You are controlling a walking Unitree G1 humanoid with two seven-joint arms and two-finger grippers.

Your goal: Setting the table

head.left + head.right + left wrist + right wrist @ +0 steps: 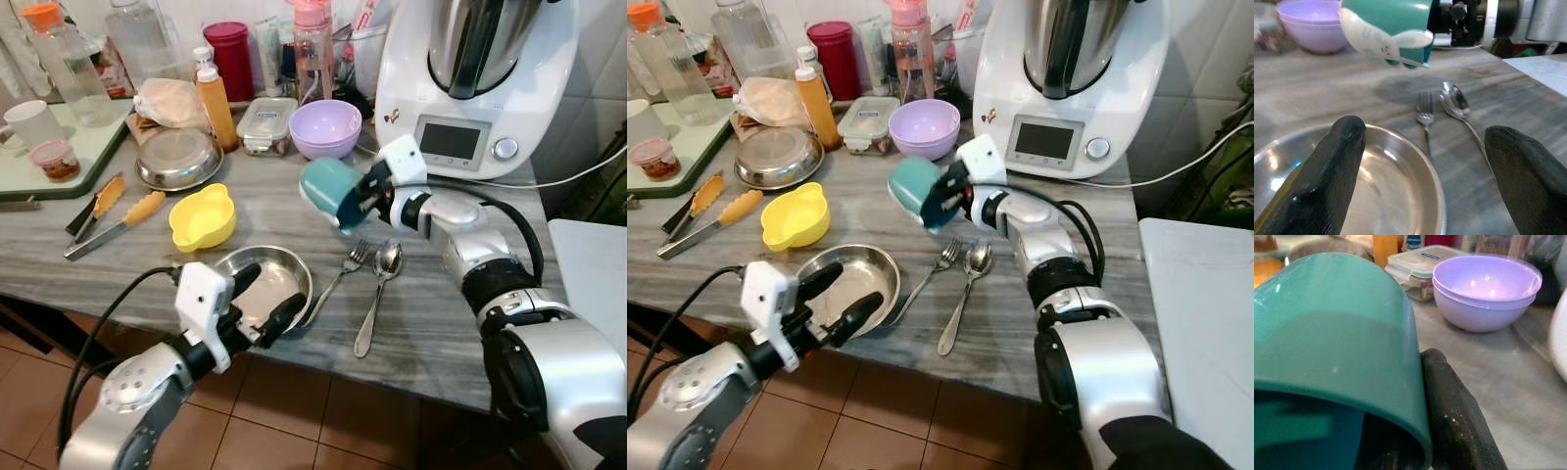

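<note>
My right gripper (355, 201) is clamping the teal cup (328, 192) above the counter's (431, 323) middle, tipped sideways (axis roughly level, mouth facing me); my left gripper (263, 299) is hovering spread at the front edge.

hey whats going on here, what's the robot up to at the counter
The robot is setting a place on the grey counter. Its right claw holds a teal cup tipped on its side in the air, above and behind the fork and spoon. Its left claw is open at the near edge, its fingers above the steel plate that lies left of the fork. The cup has not been set down yet.
</note>
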